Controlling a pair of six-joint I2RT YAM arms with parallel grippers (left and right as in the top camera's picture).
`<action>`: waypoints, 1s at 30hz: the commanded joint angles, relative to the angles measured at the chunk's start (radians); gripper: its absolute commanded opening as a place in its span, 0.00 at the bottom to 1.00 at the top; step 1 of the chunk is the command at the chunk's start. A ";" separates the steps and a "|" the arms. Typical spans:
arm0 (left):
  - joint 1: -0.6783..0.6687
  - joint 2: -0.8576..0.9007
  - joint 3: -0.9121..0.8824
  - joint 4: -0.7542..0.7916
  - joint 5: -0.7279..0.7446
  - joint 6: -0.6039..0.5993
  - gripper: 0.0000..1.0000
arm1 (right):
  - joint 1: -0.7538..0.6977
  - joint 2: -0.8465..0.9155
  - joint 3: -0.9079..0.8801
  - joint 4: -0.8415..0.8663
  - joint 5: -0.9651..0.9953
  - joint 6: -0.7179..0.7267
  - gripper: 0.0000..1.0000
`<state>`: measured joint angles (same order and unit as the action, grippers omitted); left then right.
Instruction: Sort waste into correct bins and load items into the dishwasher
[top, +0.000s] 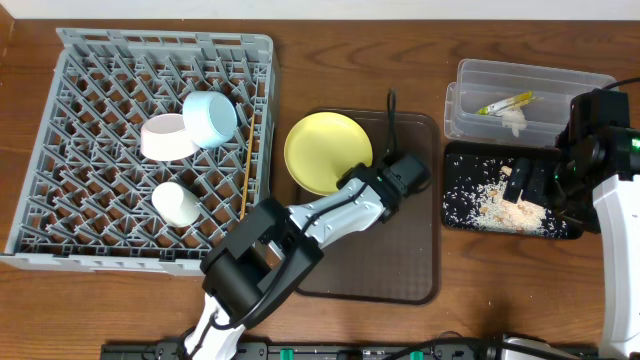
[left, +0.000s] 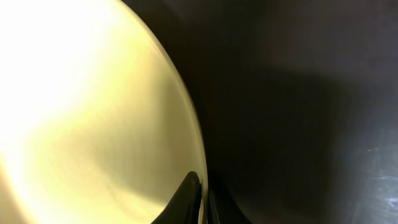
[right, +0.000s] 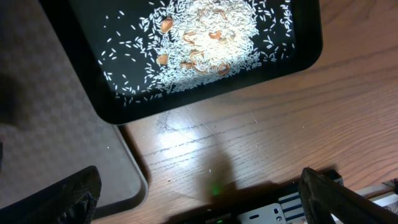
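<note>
Left gripper (left: 202, 190): pinched narrow across the rim of the pale-yellow plate (top: 325, 150), a finger on either face, likely for want of any other purchase on so flat a thing. Right gripper (right: 199, 186): spread wide, holding nothing, hanging over bare wood at the near edge of the black tray (top: 455, 160); probably parked out of the left arm's way.

By size, downward:
- One grey dish rack (top: 110, 110), at the table's left, for the dishes.
- One brown serving tray (top: 400, 250), centre, bearing the plate at its far-left corner, the side nearest the rack; only a short carry judged left.
- One black tray, right, for food scraps.
- One clear tub (top: 470, 70) just behind it, for dry rubbish.
- One plate, the last dish outside the rack.
- Two bowls in the rack, white (top: 167, 138) and light-blue (top: 210, 118), touching, the blue tipped on its side.
- One white cup (top: 177, 203), lying on the lattice nearer the front.
- One pair of chopsticks (top: 247, 170) along the rack's right wall, too thin to tell apart as two.
- One snack wrapper (top: 507, 102) and one tissue (top: 513, 120), inside the tub.
- Crumbs (top: 505, 205) beyond counting, heaped and scattered in the black tray.
</note>
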<state>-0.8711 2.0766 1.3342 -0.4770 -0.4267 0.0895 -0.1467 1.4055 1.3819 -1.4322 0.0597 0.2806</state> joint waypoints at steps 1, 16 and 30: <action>-0.020 -0.001 -0.014 -0.018 -0.047 -0.004 0.08 | -0.003 -0.001 0.016 -0.002 -0.001 -0.008 0.99; -0.010 -0.383 -0.014 -0.049 -0.031 -0.035 0.08 | -0.003 -0.001 0.016 -0.005 -0.001 -0.009 0.99; 0.434 -0.620 -0.014 -0.077 0.681 -0.221 0.08 | -0.003 -0.001 0.016 -0.013 -0.001 -0.008 0.99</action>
<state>-0.5301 1.4693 1.3205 -0.5514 0.0013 -0.0502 -0.1467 1.4055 1.3819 -1.4422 0.0593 0.2806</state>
